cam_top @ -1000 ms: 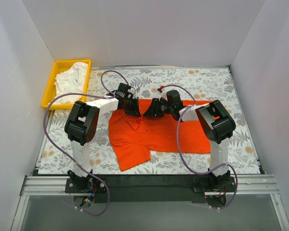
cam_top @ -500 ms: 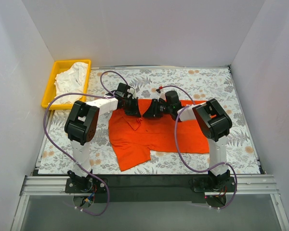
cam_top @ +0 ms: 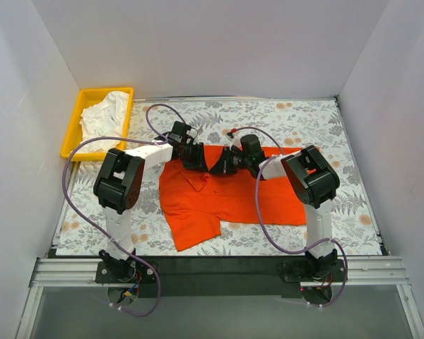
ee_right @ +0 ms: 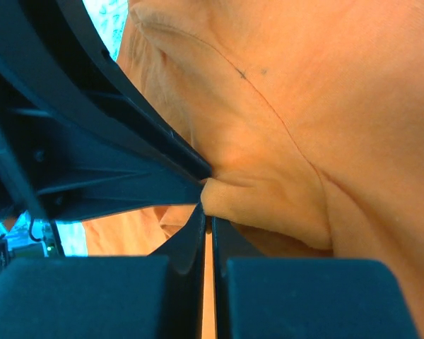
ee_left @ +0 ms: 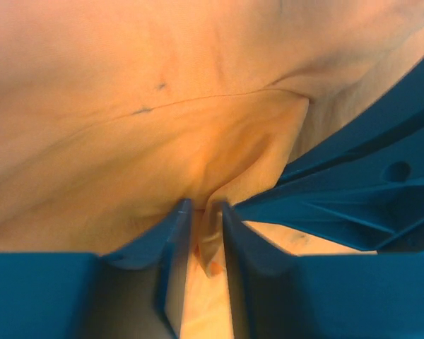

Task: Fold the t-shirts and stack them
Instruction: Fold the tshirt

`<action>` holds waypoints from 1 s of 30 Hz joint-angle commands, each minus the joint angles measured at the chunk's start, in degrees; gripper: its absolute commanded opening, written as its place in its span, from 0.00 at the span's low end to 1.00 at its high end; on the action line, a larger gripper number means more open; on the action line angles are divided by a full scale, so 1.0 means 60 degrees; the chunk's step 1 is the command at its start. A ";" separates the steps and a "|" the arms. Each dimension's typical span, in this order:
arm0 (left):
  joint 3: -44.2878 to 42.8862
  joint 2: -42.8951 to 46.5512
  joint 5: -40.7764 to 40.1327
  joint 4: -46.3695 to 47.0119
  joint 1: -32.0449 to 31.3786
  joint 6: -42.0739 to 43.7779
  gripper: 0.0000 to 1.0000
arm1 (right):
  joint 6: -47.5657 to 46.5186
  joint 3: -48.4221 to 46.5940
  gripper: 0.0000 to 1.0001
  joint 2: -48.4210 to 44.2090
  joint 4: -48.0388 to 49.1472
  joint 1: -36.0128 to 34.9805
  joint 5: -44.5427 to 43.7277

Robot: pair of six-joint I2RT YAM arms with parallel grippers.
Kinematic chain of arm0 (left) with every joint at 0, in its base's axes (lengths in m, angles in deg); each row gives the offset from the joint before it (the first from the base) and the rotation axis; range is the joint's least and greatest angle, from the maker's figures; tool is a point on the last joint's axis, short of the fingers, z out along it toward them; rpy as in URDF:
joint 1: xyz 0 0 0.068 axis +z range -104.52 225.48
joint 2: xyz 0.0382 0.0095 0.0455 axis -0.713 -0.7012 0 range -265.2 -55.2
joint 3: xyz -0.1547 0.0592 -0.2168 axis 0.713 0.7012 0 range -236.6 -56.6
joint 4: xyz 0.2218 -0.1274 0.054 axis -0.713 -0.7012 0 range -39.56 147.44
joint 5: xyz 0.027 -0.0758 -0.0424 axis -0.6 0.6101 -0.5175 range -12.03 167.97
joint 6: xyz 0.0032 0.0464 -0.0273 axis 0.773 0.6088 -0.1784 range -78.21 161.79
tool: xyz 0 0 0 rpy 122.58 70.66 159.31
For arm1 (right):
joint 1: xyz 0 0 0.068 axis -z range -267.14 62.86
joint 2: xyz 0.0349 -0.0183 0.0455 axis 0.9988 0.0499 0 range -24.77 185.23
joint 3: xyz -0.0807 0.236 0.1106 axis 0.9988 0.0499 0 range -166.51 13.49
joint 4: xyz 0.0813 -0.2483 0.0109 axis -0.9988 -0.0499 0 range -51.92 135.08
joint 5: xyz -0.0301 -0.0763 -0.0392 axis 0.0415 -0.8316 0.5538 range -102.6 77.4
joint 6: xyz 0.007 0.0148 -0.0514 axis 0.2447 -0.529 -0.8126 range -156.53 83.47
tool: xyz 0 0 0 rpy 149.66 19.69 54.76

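Note:
The orange-red t-shirt (cam_top: pixel 226 198) lies spread on the table's middle, one sleeve toward the near left. The white t-shirt (cam_top: pixel 104 117) lies crumpled in the yellow tray (cam_top: pixel 73 131). My left gripper (cam_top: pixel 201 160) and right gripper (cam_top: pixel 216 165) meet tip to tip over the orange shirt, in from its far edge. In the left wrist view the left gripper (ee_left: pixel 206 210) is opening around a pinched fold of orange fabric (ee_left: pixel 212 244). In the right wrist view the right gripper (ee_right: pixel 206 210) is shut on a bunched edge of the same shirt (ee_right: pixel 268 191).
The table has a floral cover (cam_top: pixel 304 120) and white walls on three sides. The yellow tray stands at the far left corner. Purple cables (cam_top: pixel 261 205) loop from both arms, the right arm's over the shirt. The other gripper's dark body fills part of each wrist view (ee_right: pixel 78 155).
My right gripper has closed almost in place. The left gripper has barely moved.

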 commanded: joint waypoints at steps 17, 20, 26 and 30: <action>0.3596 0.4222 -0.2651 -0.0320 -0.0038 -0.4647 0.54 | 0.0173 0.0310 0.01 -0.1097 -0.0656 -0.0050 -0.0364; 0.3729 0.3944 -0.2489 0.0075 -0.0111 -0.4838 0.50 | 0.0158 0.0368 0.01 -0.1126 -0.0773 -0.0050 -0.0423; 0.3656 0.3518 -0.2342 0.0383 -0.0272 -0.5042 0.40 | 0.0041 0.0398 0.01 -0.1170 -0.1007 -0.0036 -0.0511; 0.3641 0.3503 -0.2401 0.0501 -0.0404 -0.5145 0.38 | -0.0003 0.0398 0.01 -0.1185 -0.1052 -0.0050 -0.0526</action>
